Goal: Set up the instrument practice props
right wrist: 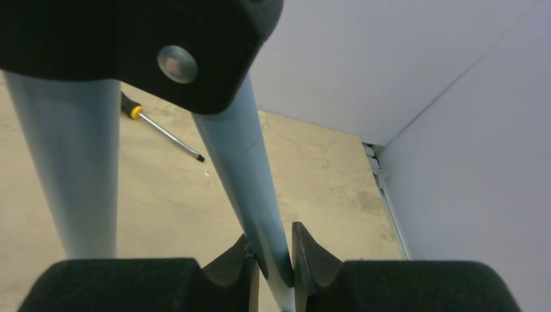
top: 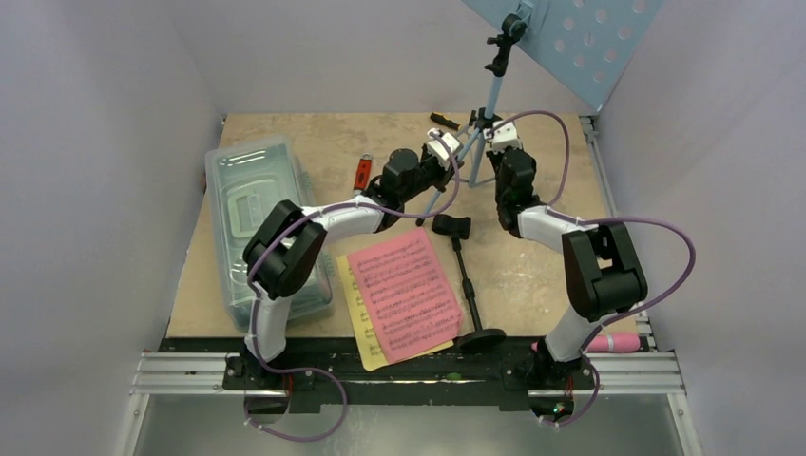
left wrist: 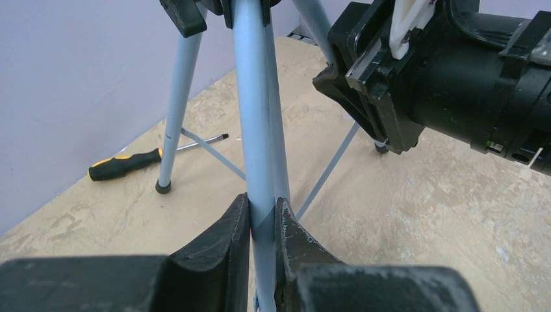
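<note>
We saw the stand (top: 493,95) upright in the far middle. The left gripper (left wrist: 263,221) pinched one leg (left wrist: 256,130) of it, the right gripper (right wrist: 271,250) another (both equally near, each axis steeply slanted).

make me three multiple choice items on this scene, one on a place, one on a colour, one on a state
1. Where does the pink toy microphone lie?
A) beside the right arm's base
B) at the far left corner
C) against the far wall

2. What colour is the sheet-music page on top?
A) yellow
B) pink
C) white

3. How is the black mic stand?
A) standing upright
B) lying flat
C) hanging from closed jaws

Answers:
1 A, it pokes out next to that base at the near edge.
2 B, the pink page covers most of the yellow page.
3 B, its pole lies flat beside the pages.
</note>
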You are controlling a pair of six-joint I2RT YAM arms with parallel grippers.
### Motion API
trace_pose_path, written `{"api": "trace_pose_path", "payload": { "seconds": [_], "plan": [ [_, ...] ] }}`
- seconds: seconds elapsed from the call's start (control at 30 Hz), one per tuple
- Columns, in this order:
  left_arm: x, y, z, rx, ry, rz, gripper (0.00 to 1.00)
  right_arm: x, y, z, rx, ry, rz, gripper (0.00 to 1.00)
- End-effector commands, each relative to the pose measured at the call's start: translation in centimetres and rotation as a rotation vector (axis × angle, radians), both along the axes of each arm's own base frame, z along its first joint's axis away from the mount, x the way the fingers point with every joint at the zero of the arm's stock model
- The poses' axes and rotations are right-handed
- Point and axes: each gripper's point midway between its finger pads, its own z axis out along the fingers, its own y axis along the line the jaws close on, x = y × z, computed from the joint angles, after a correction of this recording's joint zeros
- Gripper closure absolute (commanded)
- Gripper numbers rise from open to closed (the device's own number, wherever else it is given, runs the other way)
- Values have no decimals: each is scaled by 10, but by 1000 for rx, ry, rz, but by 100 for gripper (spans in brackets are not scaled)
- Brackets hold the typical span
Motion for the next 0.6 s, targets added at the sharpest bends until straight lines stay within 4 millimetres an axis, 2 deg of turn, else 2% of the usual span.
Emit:
{"api": "trace_pose_path", "payload": {
  "seconds": [0.0, 0.07, 0.2, 0.27, 0.43, 0.57],
  "plan": [
    [-52, 83, -205, 490, 458, 56, 100, -94, -160, -109, -149, 400, -641, 100],
    [-57, 80, -212, 506, 465, 47, 100, -91, -158, -110, -130, 394, -618, 100],
    [-72, 72, -231, 549, 495, 14, 100, -94, -160, -130, -170, 470, -627, 100],
    [-77, 70, -239, 564, 507, 3, 100, -97, -162, -133, -184, 481, -645, 100],
    [-77, 65, -238, 547, 512, -11, 100, -98, -162, -121, -183, 453, -646, 100],
    [-85, 52, -231, 523, 510, -56, 100, -88, -145, -100, -156, 396, -597, 100]
  ]
}}
